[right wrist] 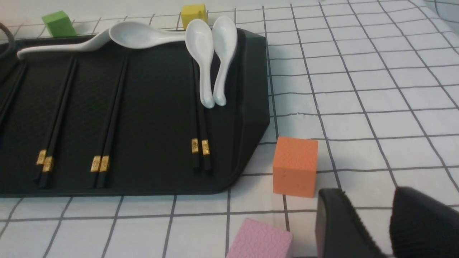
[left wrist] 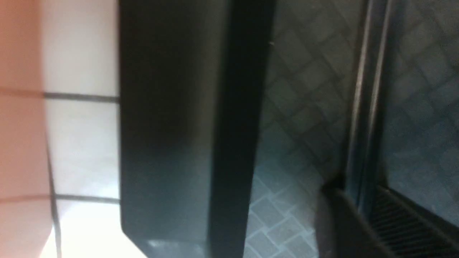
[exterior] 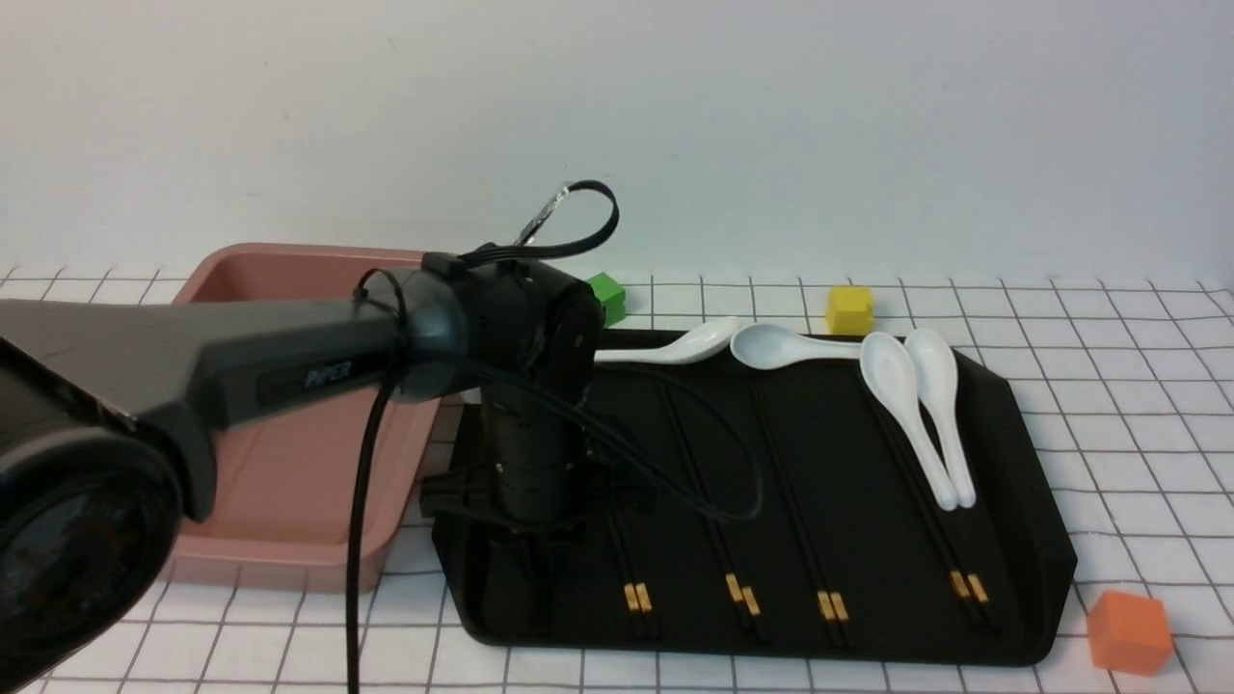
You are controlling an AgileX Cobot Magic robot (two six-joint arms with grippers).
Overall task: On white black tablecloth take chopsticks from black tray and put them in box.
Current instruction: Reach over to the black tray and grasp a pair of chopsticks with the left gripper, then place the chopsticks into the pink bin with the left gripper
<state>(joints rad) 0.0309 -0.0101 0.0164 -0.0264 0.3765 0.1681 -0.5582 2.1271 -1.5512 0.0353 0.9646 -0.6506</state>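
My left gripper (left wrist: 355, 190) reaches down onto the left part of the black tray (exterior: 1022, 463), beside the pink box (exterior: 289, 482). In the left wrist view its two fingers (left wrist: 333, 218) close from both sides on a thin black pair of chopsticks (left wrist: 362, 107) that lies on the tray floor. In the front view the wrist hides the jaws and that pair. My right gripper (right wrist: 369, 204) shows only in its own wrist view, open over the checked tablecloth (right wrist: 376, 107) to the right of the tray, with nothing between its fingers.
Several black chopstick pairs with gold bands (exterior: 737, 588) and several white spoons (exterior: 906, 386) lie on the tray. Foam blocks stand around it: green (exterior: 607, 297), yellow (exterior: 849, 309), orange (exterior: 1128, 631) and pink (right wrist: 260, 240). An arm cable (exterior: 713, 482) loops over the tray.
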